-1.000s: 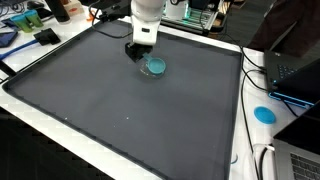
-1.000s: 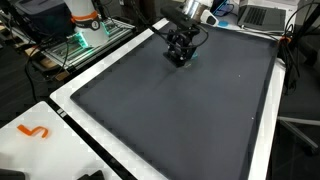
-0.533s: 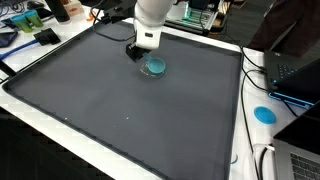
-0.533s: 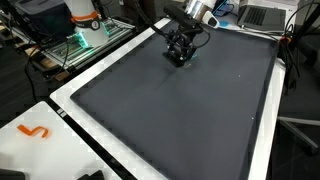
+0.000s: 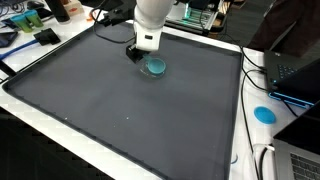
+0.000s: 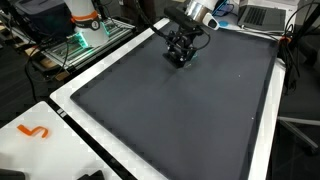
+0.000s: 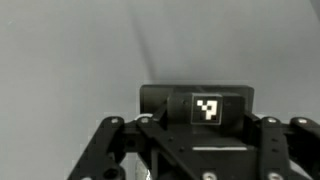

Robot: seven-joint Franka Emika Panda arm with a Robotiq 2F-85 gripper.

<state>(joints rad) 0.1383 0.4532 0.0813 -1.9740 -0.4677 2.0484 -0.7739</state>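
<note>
A small teal disc (image 5: 155,67) lies flat on the dark mat (image 5: 120,115) near its far edge. My gripper (image 5: 134,53) hangs low over the mat at the disc, most likely holding it. From the opposite side the gripper (image 6: 179,58) blocks the disc from sight. In the wrist view a black block with a white square marker (image 7: 206,108) sits between the finger linkages over plain grey mat. The fingertips are hidden, so I cannot say how the jaws stand.
A white border (image 5: 238,130) frames the mat. A second blue disc (image 5: 264,114) lies on the table outside it, next to laptops (image 5: 296,72) and cables. An orange hook shape (image 6: 35,132) sits on the white corner. Equipment racks (image 6: 80,30) stand behind.
The arm's upper wrist has leaned slightly to one side. The gripper stays at the teal disc, which has not moved.
</note>
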